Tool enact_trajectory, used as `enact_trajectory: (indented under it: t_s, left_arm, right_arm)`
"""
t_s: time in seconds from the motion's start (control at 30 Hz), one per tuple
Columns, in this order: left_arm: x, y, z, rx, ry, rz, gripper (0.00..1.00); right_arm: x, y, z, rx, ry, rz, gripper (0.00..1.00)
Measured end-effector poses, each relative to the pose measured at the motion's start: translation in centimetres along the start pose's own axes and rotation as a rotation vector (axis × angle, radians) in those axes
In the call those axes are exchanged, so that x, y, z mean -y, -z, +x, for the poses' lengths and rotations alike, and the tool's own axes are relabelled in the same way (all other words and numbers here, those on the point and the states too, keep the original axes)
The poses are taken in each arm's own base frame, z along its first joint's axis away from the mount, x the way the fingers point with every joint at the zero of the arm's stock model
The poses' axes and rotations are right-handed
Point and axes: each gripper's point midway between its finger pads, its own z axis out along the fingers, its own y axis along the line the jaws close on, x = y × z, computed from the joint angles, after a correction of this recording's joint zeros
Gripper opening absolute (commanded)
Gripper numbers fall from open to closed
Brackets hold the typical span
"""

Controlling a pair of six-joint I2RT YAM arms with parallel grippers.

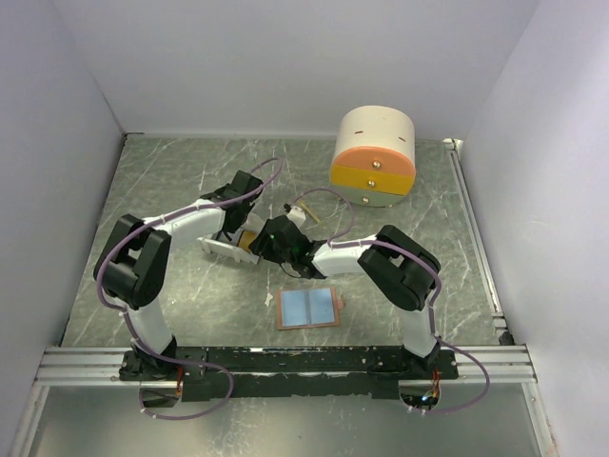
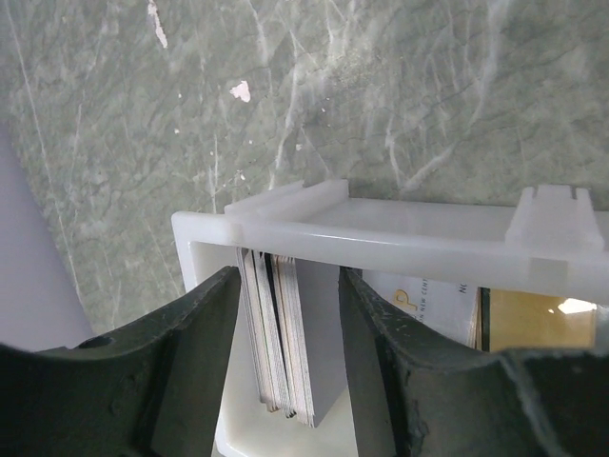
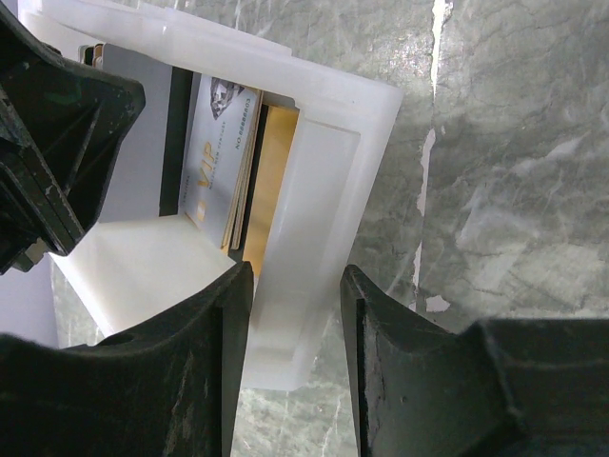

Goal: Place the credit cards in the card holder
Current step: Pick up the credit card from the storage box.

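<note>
1. Your left gripper (image 2: 287,286) straddles the cards (image 2: 306,333) in the tray (image 3: 324,152); I cannot tell if it is pinching them. Several cards may lift together.
2. Your right gripper (image 3: 295,286) clamps the tray wall; if it slips, the tray tips.
3. The card holder (image 1: 307,309) lies open, well apart.

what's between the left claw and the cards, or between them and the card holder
Nothing visible separates the left claw from the cards: it straddles the upright stack in the white tray. The tray's walls ring them, so they must lift out. The right claw, clamped on the tray, sits toward the open card holder.
</note>
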Motion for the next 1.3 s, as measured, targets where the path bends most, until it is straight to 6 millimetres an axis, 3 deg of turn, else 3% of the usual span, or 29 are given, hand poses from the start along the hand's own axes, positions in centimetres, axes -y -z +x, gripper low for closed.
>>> enact_trajectory:
  t_s: [0.53,1.3]
  left_arm:
    - [-0.4,-1.2,0.5,-0.015,-0.023,-0.045,0.44]
    - [-0.8,-1.0,-0.1,-0.015,-0.03,-0.027,0.25]
  right_arm:
    - [0.0,0.0,0.0,0.002,-0.004,-0.004,0.41]
    - [-0.2,0.0,0.0,0.003,-0.031,-0.008,0.41]
